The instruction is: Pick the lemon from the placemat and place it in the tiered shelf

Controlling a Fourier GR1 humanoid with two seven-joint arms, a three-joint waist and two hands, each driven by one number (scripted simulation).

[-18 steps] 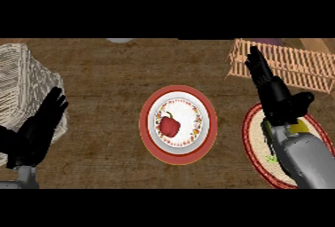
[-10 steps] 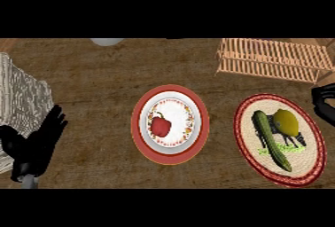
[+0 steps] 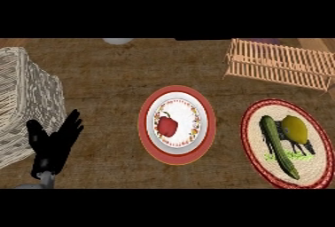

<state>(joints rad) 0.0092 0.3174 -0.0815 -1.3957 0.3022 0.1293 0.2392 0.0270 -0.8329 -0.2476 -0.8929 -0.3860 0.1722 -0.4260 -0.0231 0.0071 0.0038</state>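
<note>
Head view, looking steeply down on a brown wooden counter.

Lemon: lies on the round placemat at the right side of the view, in the mat's upper right part. It is not held. Its left side touches, or lies just beside, a long green cucumber that runs diagonally from the mat's upper left towards its lower right. The placemat has a red woven rim and a pale centre printed with a dark animal figure, partly covered by both items.

Tiered shelf: a light wooden slatted rack at the upper right of the counter, above the placemat and apart from it. Nothing is seen on its slats from this angle.

Left hand: shows at the lower left, fingers straight and spread, pointing up the view, holding nothing. It lies just beside, and partly over, the lower edge of a pale wicker basket that fills the left edge of the view. It is well apart from the lemon.

Right hand: does not show in this view.

Other items: 1 white plate with a patterned border sits on a red round mat at the centre of the counter, carrying a red bell pepper. A pale round object is cut off at the top edge; what it is cannot be told.
</note>
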